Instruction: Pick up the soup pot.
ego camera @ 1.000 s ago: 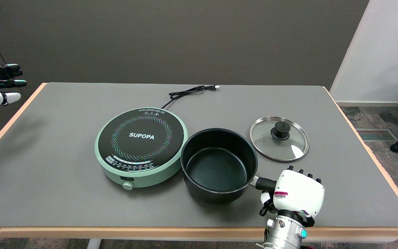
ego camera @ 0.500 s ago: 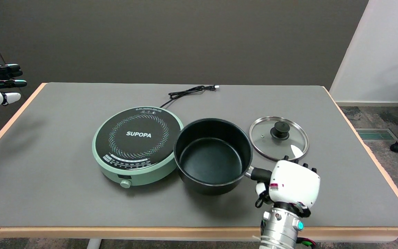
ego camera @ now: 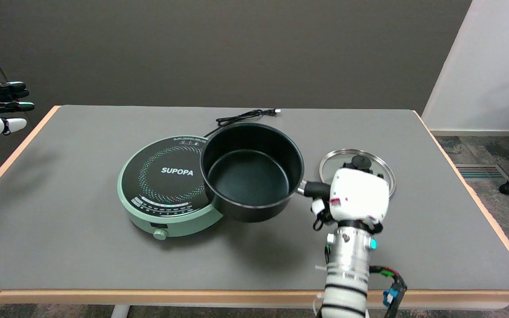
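Mostly hidden behind the white shell of the right hand (ego camera: 359,194), the fingers wrap the black handle (ego camera: 315,189) of the soup pot (ego camera: 251,171); how tightly they press cannot be told from this angle, though only the stub of handle nearest the pot wall shows. The empty black pot hangs clear of the grey table (ego camera: 60,229), judging by the soft shadow spread on the mat below it, and its left edge overlaps the right side of the green induction cooker (ego camera: 166,185). Whether pot and cooker touch cannot be made out. Behind the hand, partly covered by it, lies the glass lid (ego camera: 376,165) with its black knob, flat on the table. A black power cord (ego camera: 241,117) trails from the cooker toward the far edge.

The risk from here appears to lie in the single-sided hold. All the pot's weight sits out beyond the handle, so a loose grasp could let the pot roll around the handle or droop at its far rim. A drooping rim would likely strike the cooker's glass top or drag the cooker sideways. A backward swing of the wrist could also knock the lid, which sits just beside the hand. Keeping the pot level and rising straight before any sideways travel looks the safer course.
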